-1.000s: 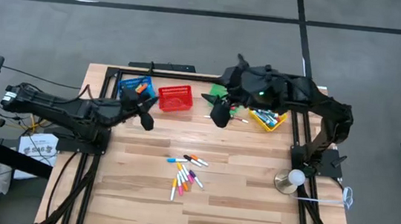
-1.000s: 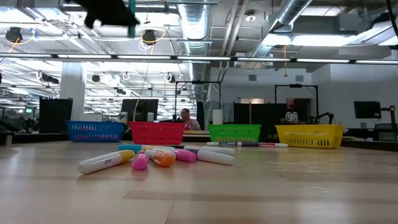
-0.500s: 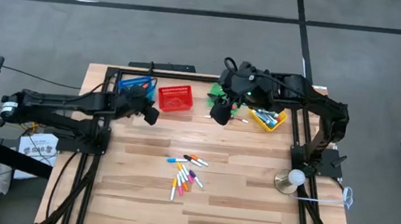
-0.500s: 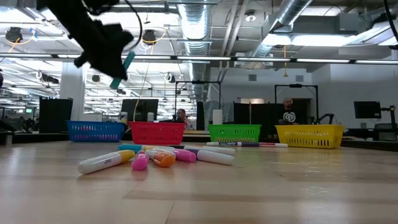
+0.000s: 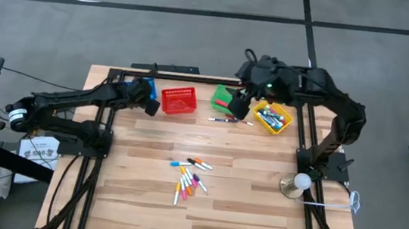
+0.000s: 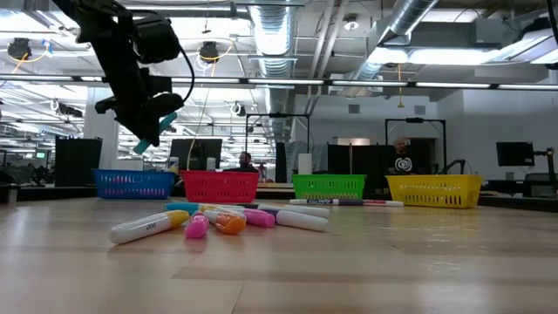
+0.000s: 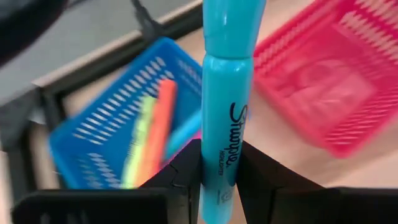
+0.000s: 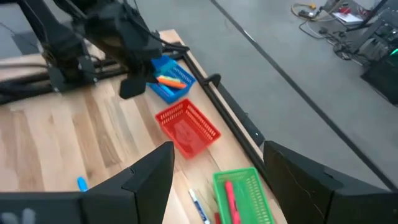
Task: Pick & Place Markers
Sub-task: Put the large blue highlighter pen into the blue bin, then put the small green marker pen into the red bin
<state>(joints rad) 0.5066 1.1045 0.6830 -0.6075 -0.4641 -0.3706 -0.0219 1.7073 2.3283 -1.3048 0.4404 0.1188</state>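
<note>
Over the blue basket: blue marker (image 7: 225,106) clamped upright in the left gripper (image 5: 147,102) jaws.
Basket: blue basket (image 5: 136,88), probably just below.
Advice: centre over its opening, lower, then release.
Right gripper (image 5: 238,103): jaws apart, above green basket (image 5: 222,96).

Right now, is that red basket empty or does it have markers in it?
Empty: the red basket shows only bare mesh in both wrist views, unlike the blue basket beside it.
</note>
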